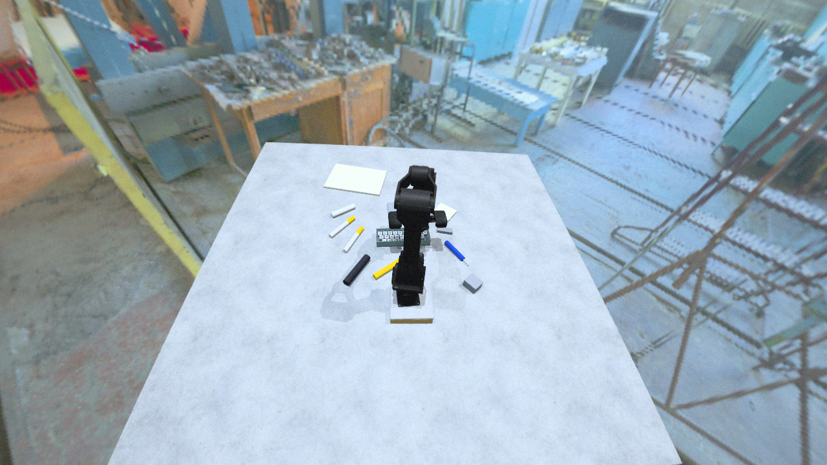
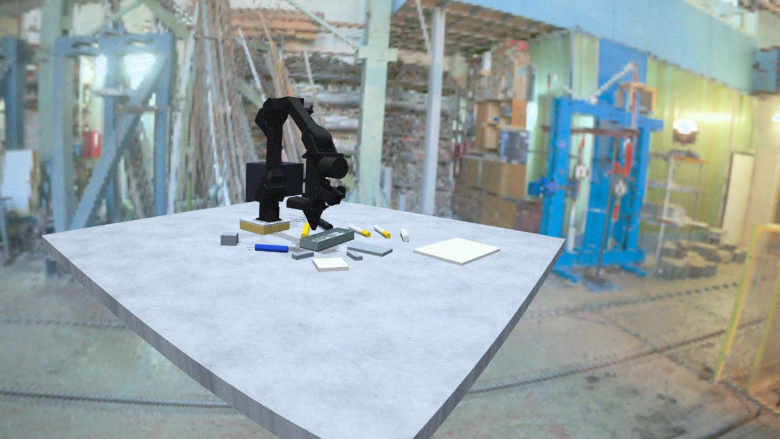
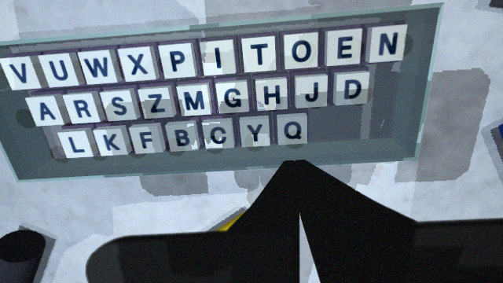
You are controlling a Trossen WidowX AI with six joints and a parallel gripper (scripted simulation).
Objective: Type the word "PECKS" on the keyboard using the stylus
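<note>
The keyboard (image 1: 384,244) (image 2: 322,242) (image 3: 393,118) is a grey-green tray with three rows of white letter keys; P, E, C, K and S all show in the wrist view. My gripper (image 2: 313,227) (image 3: 294,170) is shut with nothing between its fingertips. In the wrist view the tips appear at the keyboard's lower edge, just below the Q key (image 3: 291,130). The exterior view shows them low, a little above the keyboard's level. A blue pen-like tool (image 1: 454,250) (image 2: 271,248) with a thin tip lies on the desk; I cannot tell for certain which item is the stylus.
A black cylinder (image 1: 356,270) (image 2: 325,224) (image 3: 17,251) and a yellow marker (image 1: 384,270) (image 2: 304,231) lie on the robot's side of the keyboard. White and yellow-white markers lie to its left. Grey pieces, a grey block (image 1: 472,282) (image 2: 228,238) and white pads (image 1: 355,179) (image 2: 457,250) lie around.
</note>
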